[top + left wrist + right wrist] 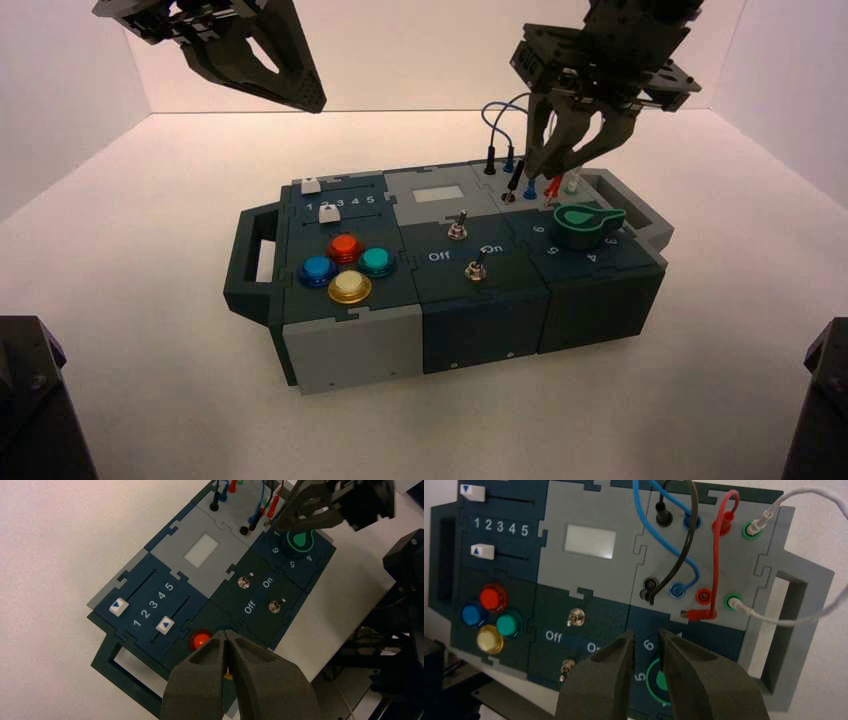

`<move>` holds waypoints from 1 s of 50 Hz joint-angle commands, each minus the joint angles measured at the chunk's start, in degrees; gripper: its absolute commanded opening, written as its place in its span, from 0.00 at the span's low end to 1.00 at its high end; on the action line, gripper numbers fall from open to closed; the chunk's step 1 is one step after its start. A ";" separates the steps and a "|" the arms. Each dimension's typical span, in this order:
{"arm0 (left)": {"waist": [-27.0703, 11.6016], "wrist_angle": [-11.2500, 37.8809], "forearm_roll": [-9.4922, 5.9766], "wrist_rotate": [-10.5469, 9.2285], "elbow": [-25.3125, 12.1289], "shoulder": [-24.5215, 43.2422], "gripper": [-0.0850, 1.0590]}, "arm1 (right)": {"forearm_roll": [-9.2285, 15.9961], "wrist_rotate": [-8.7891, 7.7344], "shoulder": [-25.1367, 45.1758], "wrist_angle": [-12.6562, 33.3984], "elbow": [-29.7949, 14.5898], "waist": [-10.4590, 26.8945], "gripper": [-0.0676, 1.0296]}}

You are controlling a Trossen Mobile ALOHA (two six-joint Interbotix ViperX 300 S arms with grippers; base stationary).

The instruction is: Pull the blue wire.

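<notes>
The blue wire (pixel 677 590) arches over the grey wire panel at the box's back right, with a blue plug in a near socket and another in a far socket (pixel 692 522). It also shows in the high view (pixel 529 189) and in the left wrist view (pixel 223 495). My right gripper (pixel 645 635) is open with a narrow gap and empty. It hovers above the knob's numbers, just in front of the near blue plug, and in the high view (pixel 560 165) it hangs over the wire panel. My left gripper (pixel 226 632) is shut and empty, raised at the back left (pixel 308 98).
On the same panel are a red wire (pixel 716 555) with one plug lying loose, a dark wire (pixel 684 550) and a white wire (pixel 804 620). A green knob (pixel 588 222), two toggle switches (pixel 458 228), coloured buttons (pixel 345 265) and two sliders (pixel 326 212) fill the box.
</notes>
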 commanded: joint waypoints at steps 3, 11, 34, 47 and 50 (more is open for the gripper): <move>-0.26 -0.44 -0.09 -0.18 -1.67 -0.53 0.05 | -0.09 -0.18 0.70 -1.67 -1.32 -0.09 0.30; -0.26 -0.44 0.00 -0.09 -1.67 -0.79 0.05 | -0.88 -0.09 1.85 -2.37 -1.49 -0.44 0.31; -0.18 -0.18 0.00 0.00 -1.76 -0.79 0.05 | -2.55 -0.09 4.66 -3.08 -3.25 -1.14 0.31; -0.26 -0.09 0.00 0.00 -2.11 -0.79 0.05 | -3.69 0.00 5.54 -3.43 -3.60 -2.55 0.31; -0.26 -0.09 0.00 0.00 -2.20 -0.79 0.05 | -3.87 -0.09 5.62 -3.60 -3.69 -2.99 0.31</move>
